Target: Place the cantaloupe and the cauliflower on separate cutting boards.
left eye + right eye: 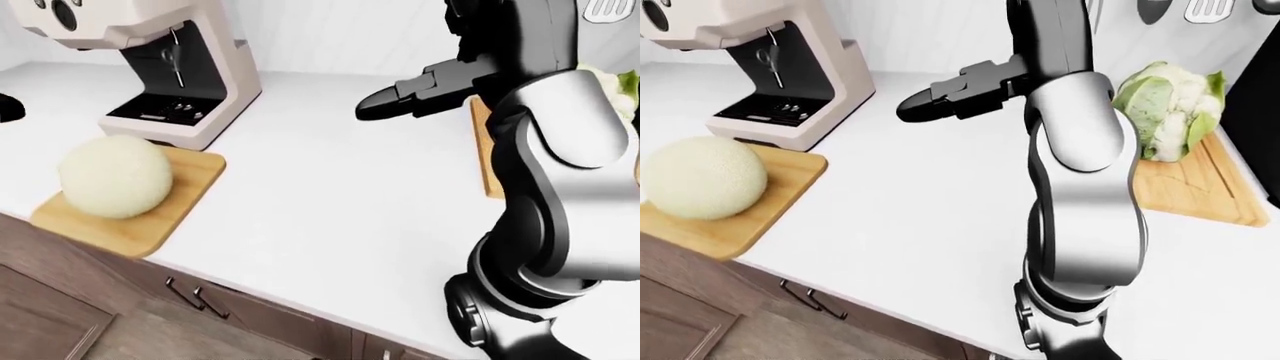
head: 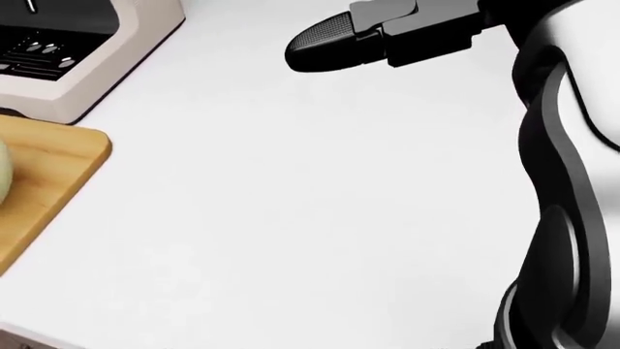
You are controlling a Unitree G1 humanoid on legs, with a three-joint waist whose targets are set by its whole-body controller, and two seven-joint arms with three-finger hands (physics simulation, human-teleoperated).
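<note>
The pale round cantaloupe (image 1: 113,176) rests on a wooden cutting board (image 1: 185,199) at the left of the white counter. The cauliflower (image 1: 1170,109), white with green leaves, stands on a second wooden board (image 1: 1200,191) at the right. My right hand (image 1: 918,109) hovers above the counter between the two boards. Its fingers point left, stretched out and empty, apart from both items. My right forearm hides part of the cauliflower's board in the left-eye view. The tip of my left hand shows at the left edge of the left-eye view.
A cream coffee machine (image 1: 200,67) stands just above the cantaloupe's board. Utensils (image 1: 1200,9) hang on the wall at top right. A dark appliance (image 1: 1258,112) sits at the right edge. Drawer handles (image 1: 195,296) are below the counter edge.
</note>
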